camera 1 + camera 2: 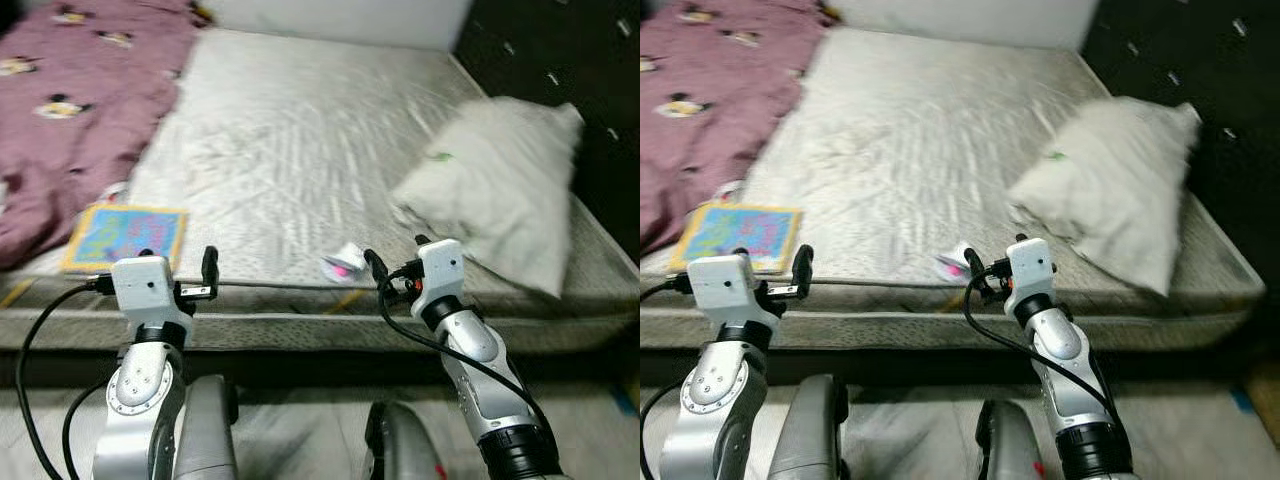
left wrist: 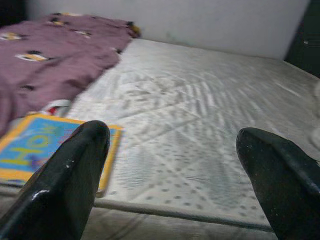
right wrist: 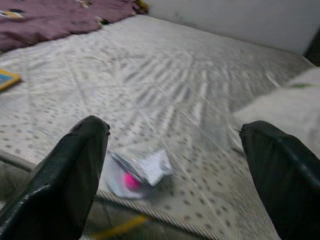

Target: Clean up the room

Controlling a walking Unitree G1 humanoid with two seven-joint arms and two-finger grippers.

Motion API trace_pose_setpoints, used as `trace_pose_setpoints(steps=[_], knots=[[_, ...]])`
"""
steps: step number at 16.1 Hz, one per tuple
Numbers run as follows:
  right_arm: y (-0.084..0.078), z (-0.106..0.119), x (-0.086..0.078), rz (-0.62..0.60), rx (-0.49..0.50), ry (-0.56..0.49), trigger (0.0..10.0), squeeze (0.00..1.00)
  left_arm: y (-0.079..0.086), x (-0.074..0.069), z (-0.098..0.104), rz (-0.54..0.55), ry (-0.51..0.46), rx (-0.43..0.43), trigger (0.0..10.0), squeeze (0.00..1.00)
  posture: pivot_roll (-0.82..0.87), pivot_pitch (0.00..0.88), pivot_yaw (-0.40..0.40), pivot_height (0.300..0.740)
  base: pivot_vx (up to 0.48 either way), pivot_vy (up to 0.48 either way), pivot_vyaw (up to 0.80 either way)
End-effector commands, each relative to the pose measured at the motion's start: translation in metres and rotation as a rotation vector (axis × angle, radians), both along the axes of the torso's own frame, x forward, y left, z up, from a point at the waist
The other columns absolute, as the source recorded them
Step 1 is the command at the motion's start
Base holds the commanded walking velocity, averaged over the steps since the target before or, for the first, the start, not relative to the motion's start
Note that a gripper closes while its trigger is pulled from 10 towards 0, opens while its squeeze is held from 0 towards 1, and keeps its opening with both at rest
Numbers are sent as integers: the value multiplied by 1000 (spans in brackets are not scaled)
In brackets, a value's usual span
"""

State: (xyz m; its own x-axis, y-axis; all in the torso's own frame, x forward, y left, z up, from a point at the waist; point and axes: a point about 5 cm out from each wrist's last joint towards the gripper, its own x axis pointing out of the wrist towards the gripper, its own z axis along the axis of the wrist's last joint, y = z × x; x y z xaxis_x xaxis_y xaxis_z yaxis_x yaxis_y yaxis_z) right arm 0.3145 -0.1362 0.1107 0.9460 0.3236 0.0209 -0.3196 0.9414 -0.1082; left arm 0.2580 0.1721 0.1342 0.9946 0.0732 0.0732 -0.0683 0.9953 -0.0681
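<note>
A bare grey mattress [image 1: 290, 130] lies before me. On its front edge rests a crumpled white wrapper with a pink spot [image 1: 343, 262], and my right gripper [image 1: 398, 255] hovers open just before it, the wrapper [image 3: 137, 172] lying low between its fingers [image 3: 65, 185]. A colourful picture book [image 1: 125, 235] lies flat at the front left corner. My left gripper [image 1: 180, 268] is open beside and slightly right of the book [image 2: 35, 150], holding nothing. A white pillow [image 1: 500, 185] lies tilted at the right edge. A purple blanket [image 1: 70, 110] is bunched over the left side.
A dark cabinet or wall [image 1: 560, 50] stands close along the bed's right side. A pale wall [image 1: 340, 20] runs behind the bed's head. The mattress edge [image 1: 300, 325] is right in front of my arms, with grey floor [image 1: 300, 430] below.
</note>
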Motion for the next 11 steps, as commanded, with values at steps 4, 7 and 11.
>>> trace_pose_setpoints(steps=[4, 7, 11], knots=[[4, 4, -1, 36, -30, -27, 10000, 0, -9, 0, 3, -45, -9, -16, 10000, 0, -23, 110, -105, 556, 0, 0, 656], [4, 3, 0, 31, -21, -18, 10000, 0, -9, 1, 4, -43, -12, -9, 10000, 0, -25, 109, -103, 556, 0, 0, 331], [5, 3, 1, 39, -17, -19, 10000, 0, -10, 3, 5, -52, -19, -17, 10000, 0, -24, 114, -103, 556, 0, 0, 258]])
